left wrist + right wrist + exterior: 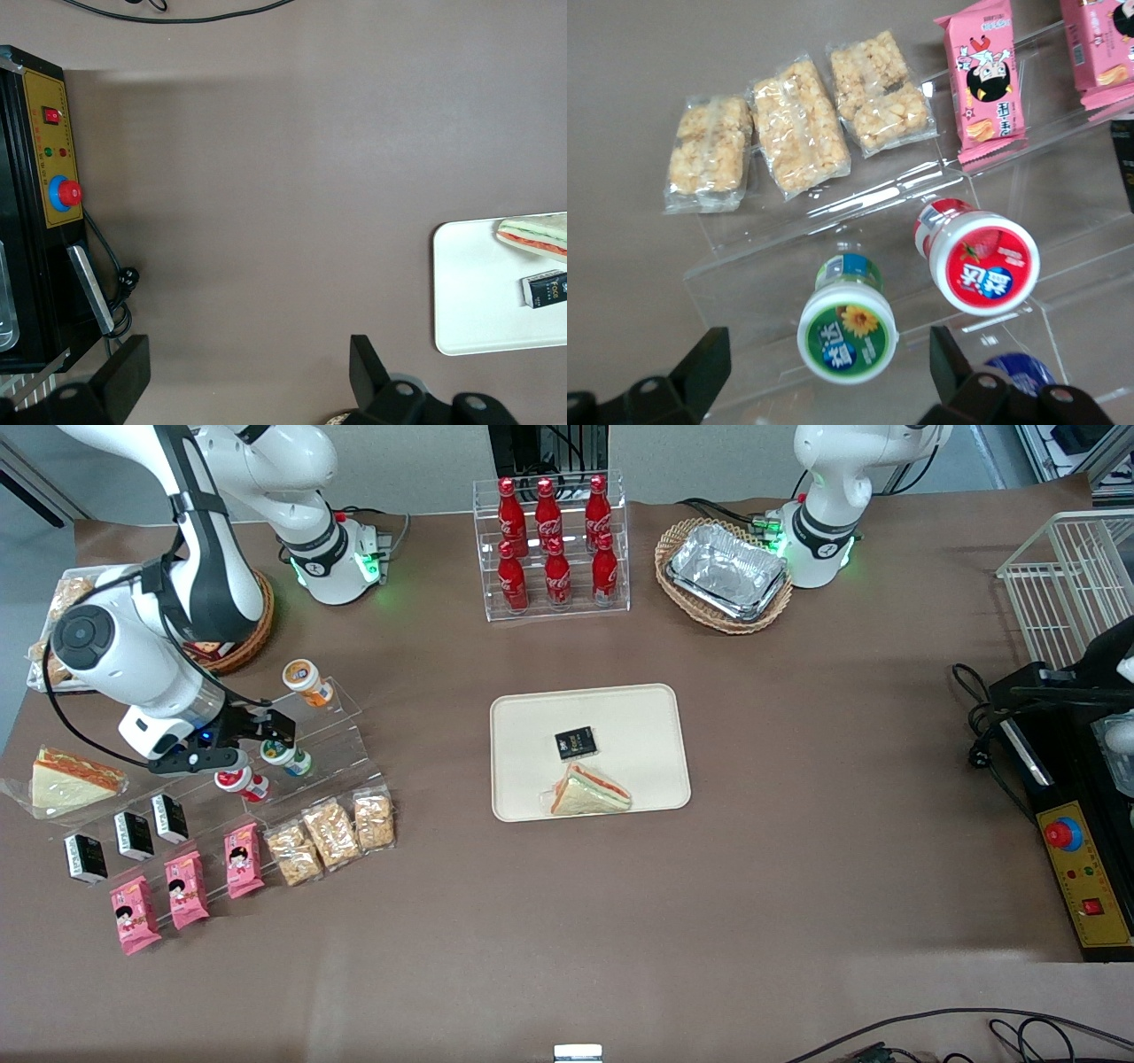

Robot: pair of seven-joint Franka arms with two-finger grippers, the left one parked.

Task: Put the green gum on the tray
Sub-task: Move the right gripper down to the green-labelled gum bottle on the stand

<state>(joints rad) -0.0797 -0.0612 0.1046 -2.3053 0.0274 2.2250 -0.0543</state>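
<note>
**Gripper poised over the green gum**

The gripper [824, 376] hung above the clear stepped stand [328, 735] at the working arm's end of the table, jaws spread wide, one finger on each side of the green gum [847, 332], not touching it. The red-capped bottle [982, 262] sat just beside the gum. The tray [647, 717] lay well apart at mid-table, carrying a sandwich [589, 793] and a small black packet [575, 742].
</note>
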